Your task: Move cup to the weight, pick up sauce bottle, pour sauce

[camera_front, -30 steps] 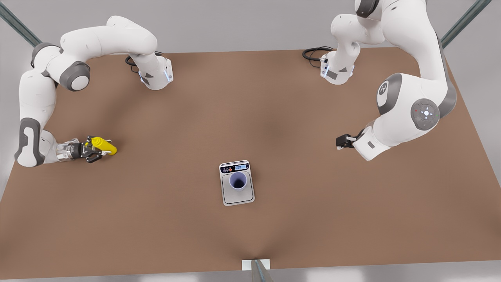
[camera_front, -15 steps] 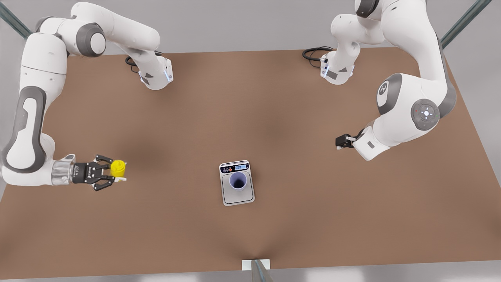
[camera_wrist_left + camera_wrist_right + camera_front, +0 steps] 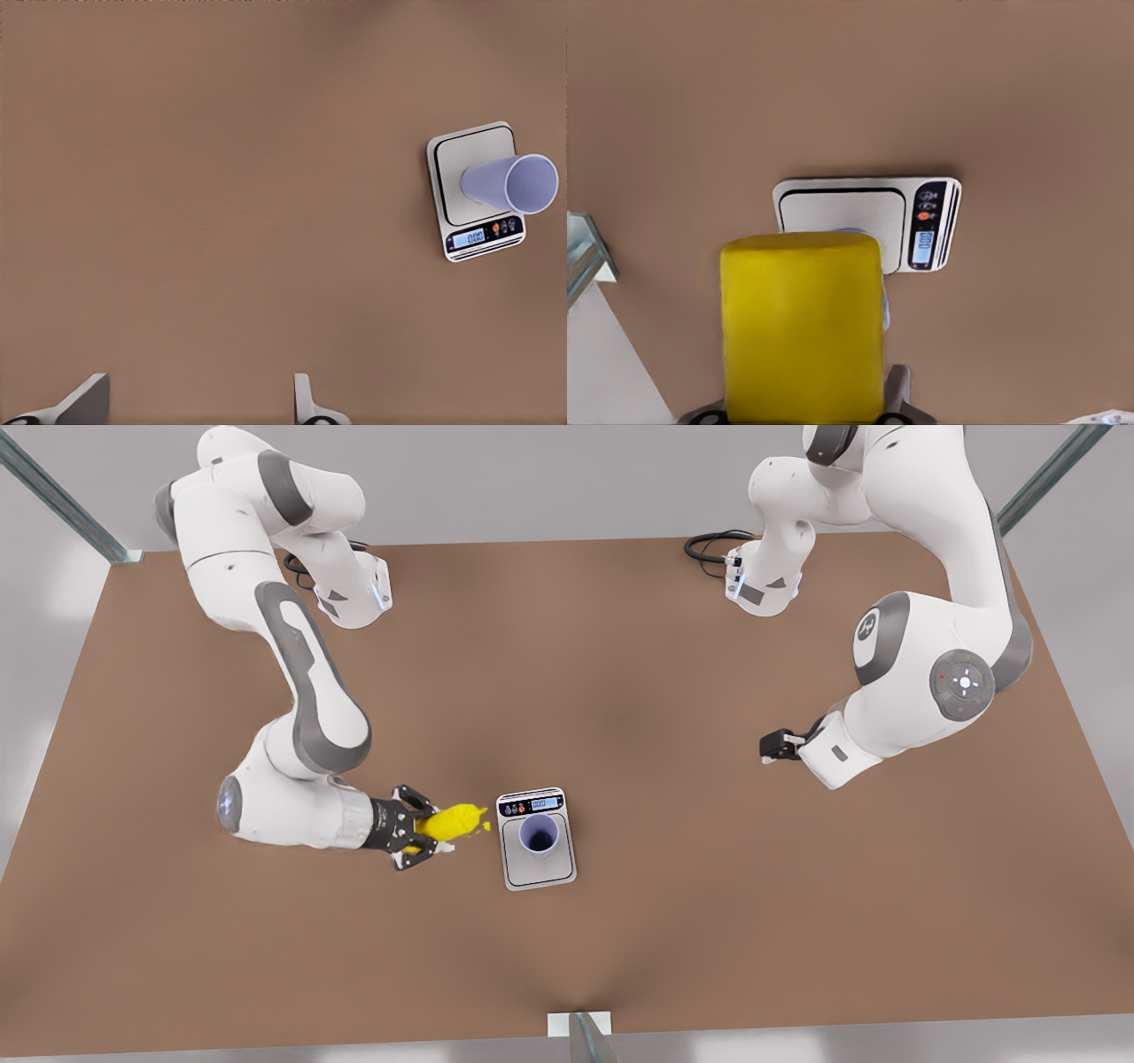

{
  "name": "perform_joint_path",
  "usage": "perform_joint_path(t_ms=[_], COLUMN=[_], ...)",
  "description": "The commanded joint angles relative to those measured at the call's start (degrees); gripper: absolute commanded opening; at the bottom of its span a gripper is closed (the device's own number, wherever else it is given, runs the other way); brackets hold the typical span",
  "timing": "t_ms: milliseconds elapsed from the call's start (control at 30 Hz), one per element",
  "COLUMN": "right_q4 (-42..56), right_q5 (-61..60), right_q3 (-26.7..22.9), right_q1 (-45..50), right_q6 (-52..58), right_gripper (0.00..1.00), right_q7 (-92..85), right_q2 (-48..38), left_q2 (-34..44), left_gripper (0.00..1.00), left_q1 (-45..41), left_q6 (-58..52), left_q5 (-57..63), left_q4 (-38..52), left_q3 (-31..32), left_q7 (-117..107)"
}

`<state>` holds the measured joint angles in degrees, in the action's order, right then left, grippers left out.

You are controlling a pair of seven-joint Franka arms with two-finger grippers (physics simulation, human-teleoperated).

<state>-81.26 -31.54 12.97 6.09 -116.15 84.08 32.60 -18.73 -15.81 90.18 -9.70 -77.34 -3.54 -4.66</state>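
Note:
The lavender cup (image 3: pixel 539 834) stands upright on the weight (image 3: pixel 512 868), a small scale with a lit display, at the table's front middle. Just off the scale's edge on the front view's left, my right gripper (image 3: pixel 423 830) is shut on the yellow sauce bottle (image 3: pixel 452 821). The bottle lies nearly level, its nozzle pointing at the scale. In the right wrist view the sauce bottle (image 3: pixel 802 328) covers most of the cup above the weight (image 3: pixel 842 212). My left gripper (image 3: pixel 197 405) waits open far off on the front view's right, looking at the cup (image 3: pixel 509 183) and weight (image 3: pixel 461 177).
The brown table (image 3: pixel 709 921) stretches wide around the scale. Both arm bases (image 3: pixel 350 598) stand at the far edge, with a black cable (image 3: pixel 709 545) by the other base. A small metal bracket (image 3: pixel 580 1027) sits at the front edge.
My right arm has carried the sauce bottle from near the table's edge on the front view's left across to the scale, turning it nozzle-first. The left arm, cup and scale have not moved.

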Motion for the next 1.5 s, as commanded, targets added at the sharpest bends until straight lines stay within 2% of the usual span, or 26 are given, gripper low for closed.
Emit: perform_joint_path(t_ms=[0, 133, 200, 300, 467, 600, 700, 900, 1133, 1467], right_q4=[0.40, 7.87, 10.59, 10.86, 10.51, 9.98, 10.59, 8.57, 6.29, 4.97], right_q5=[2.61, 19.23, 20.12, 24.77, 42.70, 52.28, 54.48, 57.99, 70.56, 74.87], right_q3=[1.09, 5.49, 5.40, 5.49, 10.76, 10.94, 10.85, 12.17, 13.40, 13.40], right_q1=[0.06, 2.00, 2.08, 2.70, 3.75, 3.75, 3.75, 3.93, 4.54, 5.34], right_q6=[1.37, 0.23, -0.47, -3.38, -5.49, -10.67, -14.19, -14.01, -13.93, -14.01], right_gripper=[0.21, 0.21, 0.21, 0.21, 0.21, 0.21, 0.21, 0.21, 0.21, 0.21], right_q7=[0.21, 7.41, 7.77, 9.35, 9.79, 10.06, 13.13, 13.04, 13.31, 13.31], right_q2=[0.44, 8.79, 11.78, 12.66, 14.07, 15.38, 16.35, 14.07, 13.54, 13.54], left_q2=[0.00, 0.00, -0.08, -0.26, -0.35, -0.35, -0.35, -0.43, -0.43, -0.43], left_gripper=[1.00, 1.00, 1.00, 1.00, 1.00, 1.00, 1.00, 1.00, 1.00, 1.00], left_q1=[-0.01, -0.01, -0.01, -0.01, -0.01, -0.01, -0.01, -0.01, -0.01, -0.01], left_q6=[0.00, 0.00, 0.00, 0.00, 0.00, 0.00, 0.00, 0.00, 0.09, 0.00], left_q5=[0.03, -0.06, -0.06, -0.15, -0.24, -0.41, -0.59, -0.59, -0.59, -0.59], left_q4=[0.00, 0.00, 0.00, 0.00, 0.00, 0.00, 0.00, 0.00, 0.00, 0.00], left_q3=[0.02, 0.02, -0.06, 0.02, -0.06, -0.06, -0.06, -0.15, -0.15, -0.15], left_q7=[0.00, 0.00, 0.00, 0.00, 0.00, 0.00, 0.00, 0.00, 0.00, 0.00])
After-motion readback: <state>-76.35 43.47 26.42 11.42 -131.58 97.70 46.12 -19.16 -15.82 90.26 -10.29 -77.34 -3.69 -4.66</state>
